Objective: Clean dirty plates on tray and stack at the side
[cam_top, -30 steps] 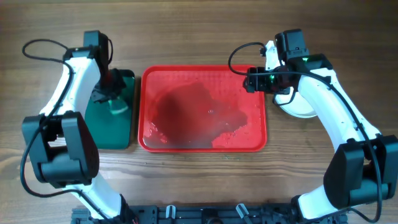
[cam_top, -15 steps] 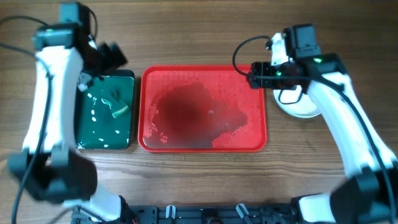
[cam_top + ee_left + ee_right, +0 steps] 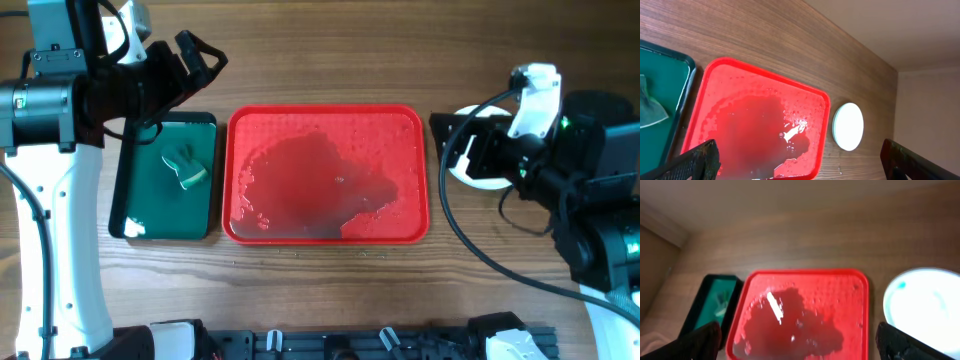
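up over the left edge of the table, the left gripper (image 3: 203,52) hangs spread wide with nothing in it; its wrist view shows the two fingers (image 3: 692,162) out at opposite corners and the trays and plates well below, between them. a second ago it was down in the dark green tray (image 3: 150,205), right on the pale cloth (image 3: 187,167). now the cloth lies there alone and the arm has swung up and away

across the table, same story: the right gripper (image 3: 446,142) is parted and empty, and it has pulled back and risen from the right rim of the red tray (image 3: 325,111), where it sat a moment ago. partly under it, the plates (image 3: 483,178) rest on the wood just beside the tray, not touching it (from above they read as one white disc, so i can't count the stack). the tray itself carries only a wet puddle (image 3: 320,190), no plate left on it

both arms letting go and lifting at once looks like a retreat, and with the tray cleared and the plates stacked at the side, i'd call the job as good as finished
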Robot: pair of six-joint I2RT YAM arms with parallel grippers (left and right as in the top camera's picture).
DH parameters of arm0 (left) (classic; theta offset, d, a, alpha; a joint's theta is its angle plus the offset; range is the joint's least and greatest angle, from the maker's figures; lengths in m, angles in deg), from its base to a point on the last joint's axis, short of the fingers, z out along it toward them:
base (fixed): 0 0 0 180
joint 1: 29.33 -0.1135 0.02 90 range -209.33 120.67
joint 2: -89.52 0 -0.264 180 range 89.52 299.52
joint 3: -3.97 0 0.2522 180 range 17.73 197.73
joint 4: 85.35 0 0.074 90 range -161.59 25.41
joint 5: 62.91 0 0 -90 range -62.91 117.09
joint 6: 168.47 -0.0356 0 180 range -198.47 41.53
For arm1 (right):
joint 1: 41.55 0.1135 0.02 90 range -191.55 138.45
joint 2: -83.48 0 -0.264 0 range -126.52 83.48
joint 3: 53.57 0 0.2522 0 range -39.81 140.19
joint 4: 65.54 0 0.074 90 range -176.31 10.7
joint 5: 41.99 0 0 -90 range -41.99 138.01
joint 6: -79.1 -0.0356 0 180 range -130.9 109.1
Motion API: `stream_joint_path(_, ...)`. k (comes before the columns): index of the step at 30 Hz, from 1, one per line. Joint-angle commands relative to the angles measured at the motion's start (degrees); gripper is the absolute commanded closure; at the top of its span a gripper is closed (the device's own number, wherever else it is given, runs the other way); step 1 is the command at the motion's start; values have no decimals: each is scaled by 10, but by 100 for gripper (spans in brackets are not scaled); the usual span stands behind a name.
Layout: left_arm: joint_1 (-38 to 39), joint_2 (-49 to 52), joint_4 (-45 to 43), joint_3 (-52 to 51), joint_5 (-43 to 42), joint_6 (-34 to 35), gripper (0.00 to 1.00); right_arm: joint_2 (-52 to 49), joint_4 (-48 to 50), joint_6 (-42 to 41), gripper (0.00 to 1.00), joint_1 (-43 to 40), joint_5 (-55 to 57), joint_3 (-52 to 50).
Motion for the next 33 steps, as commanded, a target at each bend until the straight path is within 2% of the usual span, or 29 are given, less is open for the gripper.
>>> stream_joint_path(1, 1, 2, -2, 0, -14, 3, 0, -2, -34, -11, 0, 0, 60, 8)
stream_joint_path(4, 1, 2, -2, 0, -14, 3, 0, 2, 15, -9, 0, -1, 80, -16)
stream_joint_path(7, 1, 2, -2, 0, -14, 3, 0, 57, 132, 14, 0, -3, 80, -106)
stream_joint_path(15, 1, 2, -2, 0, -14, 3, 0, 324, 427, 19, 0, -3, 80, -490)
stream_joint_path(21, 1, 2, -2, 0, -14, 3, 0, 494, 524, 18, 0, -3, 80, -686)
stream_joint_path(25, 1, 2, -2, 0, -14, 3, 0, 559, 563, 14, 0, -3, 80, -765)
stream_joint_path(33, 1, 2, -2, 0, -14, 3, 0, 596, 564, 13, 0, -3, 77, -788)
